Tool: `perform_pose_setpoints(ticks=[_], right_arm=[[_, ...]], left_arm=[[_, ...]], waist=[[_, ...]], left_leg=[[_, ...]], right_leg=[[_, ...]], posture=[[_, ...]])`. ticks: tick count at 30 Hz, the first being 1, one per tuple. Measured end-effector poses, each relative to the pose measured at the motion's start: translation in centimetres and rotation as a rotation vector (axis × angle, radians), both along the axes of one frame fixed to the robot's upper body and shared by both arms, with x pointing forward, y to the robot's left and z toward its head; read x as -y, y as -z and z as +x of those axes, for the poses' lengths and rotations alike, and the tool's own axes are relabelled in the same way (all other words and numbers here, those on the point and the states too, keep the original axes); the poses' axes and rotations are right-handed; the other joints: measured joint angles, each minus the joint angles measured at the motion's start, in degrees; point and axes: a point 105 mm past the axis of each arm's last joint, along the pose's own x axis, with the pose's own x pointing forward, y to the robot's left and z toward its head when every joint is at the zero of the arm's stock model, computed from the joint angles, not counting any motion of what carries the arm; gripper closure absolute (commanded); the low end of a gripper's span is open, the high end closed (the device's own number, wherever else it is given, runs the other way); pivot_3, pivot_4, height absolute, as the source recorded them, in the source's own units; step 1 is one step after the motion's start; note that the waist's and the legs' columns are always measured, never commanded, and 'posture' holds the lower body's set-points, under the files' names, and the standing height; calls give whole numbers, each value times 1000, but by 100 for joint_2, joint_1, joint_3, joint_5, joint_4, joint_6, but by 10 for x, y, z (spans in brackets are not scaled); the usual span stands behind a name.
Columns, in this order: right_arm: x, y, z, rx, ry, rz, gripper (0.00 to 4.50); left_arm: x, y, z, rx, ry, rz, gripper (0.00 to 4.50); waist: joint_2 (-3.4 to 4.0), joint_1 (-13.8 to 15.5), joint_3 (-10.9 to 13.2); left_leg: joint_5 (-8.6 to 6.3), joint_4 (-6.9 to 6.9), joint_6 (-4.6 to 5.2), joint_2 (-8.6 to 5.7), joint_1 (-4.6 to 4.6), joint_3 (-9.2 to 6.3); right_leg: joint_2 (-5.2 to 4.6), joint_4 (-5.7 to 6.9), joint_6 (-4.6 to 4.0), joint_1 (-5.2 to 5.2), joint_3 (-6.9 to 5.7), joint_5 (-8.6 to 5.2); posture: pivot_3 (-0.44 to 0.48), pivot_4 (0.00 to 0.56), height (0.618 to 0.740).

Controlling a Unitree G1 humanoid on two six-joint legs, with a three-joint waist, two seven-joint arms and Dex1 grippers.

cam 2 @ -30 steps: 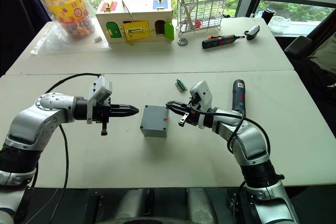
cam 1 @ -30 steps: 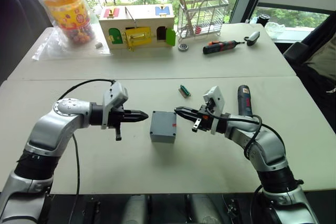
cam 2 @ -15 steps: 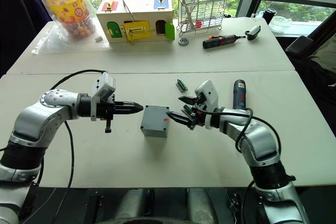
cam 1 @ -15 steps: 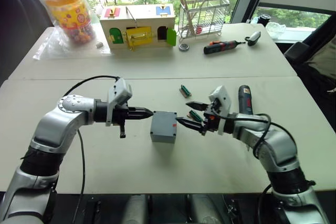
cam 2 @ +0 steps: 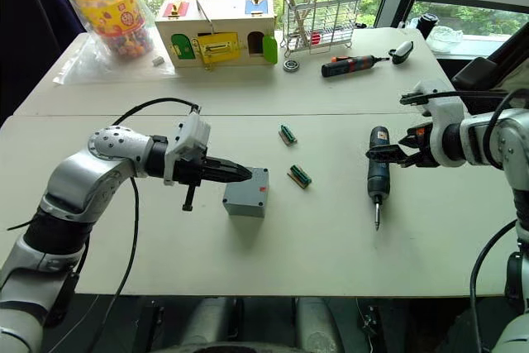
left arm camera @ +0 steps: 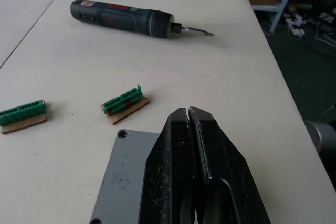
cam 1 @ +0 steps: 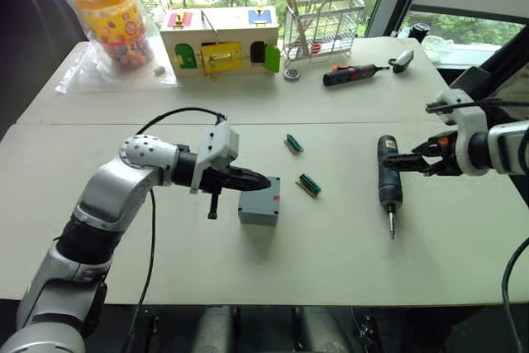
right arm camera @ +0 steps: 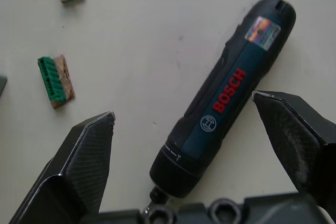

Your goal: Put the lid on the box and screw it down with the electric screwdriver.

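**Right gripper lines up on the screwdriver**

Grey plastic, centre table: the box (cam 1: 259,201) sits with the lid (left arm camera: 122,179) on top, and the left gripper (cam 1: 263,180), fingers pressed together, hovers over it. At 3 o'clock, well apart, lies the electric screwdriver (cam 1: 387,178); the right gripper (right arm camera: 189,129) hangs over it, fingers spread wide. A second ago that gripper was beside the box; now it's out by the tool. The risk: a grab near the bit end could roll the tool away or lift it off balance.

toy house (cam 1: 218,41), jar (cam 1: 109,16), green connectors (cam 1: 308,185)
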Motion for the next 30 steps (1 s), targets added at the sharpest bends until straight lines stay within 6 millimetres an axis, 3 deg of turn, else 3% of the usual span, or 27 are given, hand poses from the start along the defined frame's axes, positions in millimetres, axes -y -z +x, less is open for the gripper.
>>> perform_pose_setpoints(ticks=[4, 13, 16, 21, 27, 30], right_arm=[[6, 23, 0, -135, 60, -2, 9], [-5, 53, 10, -258, 70, 13, 9], [-7, 57, 11, -261, 47, -17, 715], [-7, 60, 11, -260, 3, -42, 2608], [-5, 60, 15, -248, 3, -38, 2702], [-5, 52, 37, -177, 55, 24, 2702]], left_arm=[[-1, 3, 1, 13, -8, 10, 4500], [-3, 8, -1, 18, -56, 0, 4500], [-3, 9, 0, 15, -70, -1, 4500], [-5, 10, -1, 21, -92, -6, 4500], [-8, 13, 2, 13, -116, -5, 4500], [-17, 13, 10, -3, -155, -15, 4500]], waist=[[0, 15, 0], [-1, 33, 0], [-1, 28, 0], [-1, 21, 0], [-7, 21, -3], [-4, -35, 1]], left_leg=[[0, 0, 0, 1, -5, 1], [0, 2, 1, 2, -6, 0], [0, 2, 1, 2, -6, 0], [-1, 1, 1, 4, -5, -1], [-1, 6, 1, 3, -3, -2], [1, 11, -1, -1, -1, 10]], right_leg=[[-3, 1, 0, -5, 1, 0], [-6, 1, 0, -5, 1, 0], [-5, 1, 0, -5, 0, 0], [-2, 1, 0, -5, -1, 0], [-2, 1, 0, 0, -1, 0], [-2, 7, 0, -4, 4, 2]], posture=[[0, 150, 736], [0, 150, 736], [0, 150, 736], [0, 150, 736], [0, 150, 736], [0, 150, 736]])
